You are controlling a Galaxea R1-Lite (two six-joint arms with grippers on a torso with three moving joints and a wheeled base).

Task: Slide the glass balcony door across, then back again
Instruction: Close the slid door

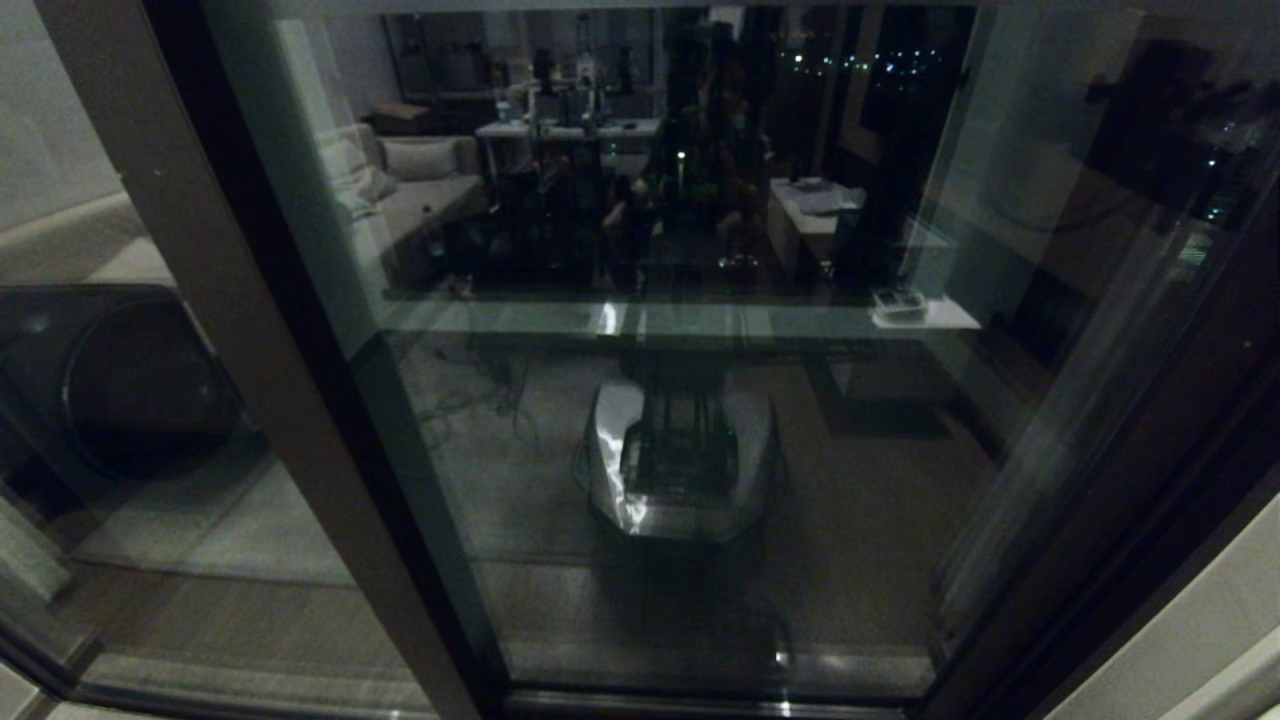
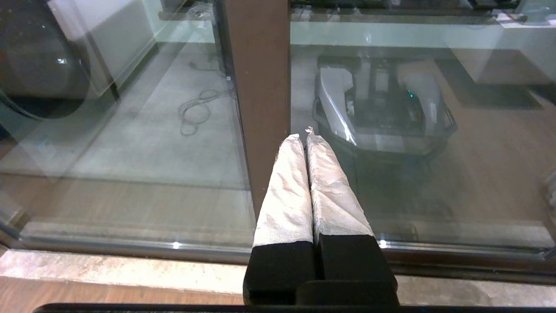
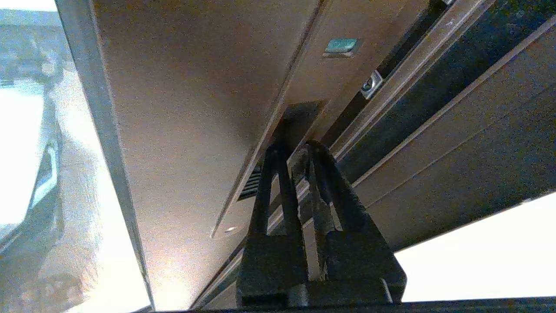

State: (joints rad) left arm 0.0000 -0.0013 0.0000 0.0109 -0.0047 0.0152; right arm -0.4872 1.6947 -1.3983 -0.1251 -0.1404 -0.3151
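Brown-framed glass balcony door [image 1: 700, 420] fills your head view, stile [image 3: 195, 108] toward three o'clock; your right gripper [image 3: 295, 152], nearly closed, empty, noses its handle slot [image 3: 299, 121]; left gripper [image 2: 306, 139] closed, parked.

Wooden floor [image 2: 108, 295] meets a pale stone sill strip [image 2: 130, 271] that carries the door's bottom track [image 2: 130, 248]; reflected in the glass, a grey rug bears a loose coiled cable [image 2: 195, 111].

Right gripper [image 3: 295, 150] tips hide in door [image 3: 182, 108] handle recess; contact unclear.
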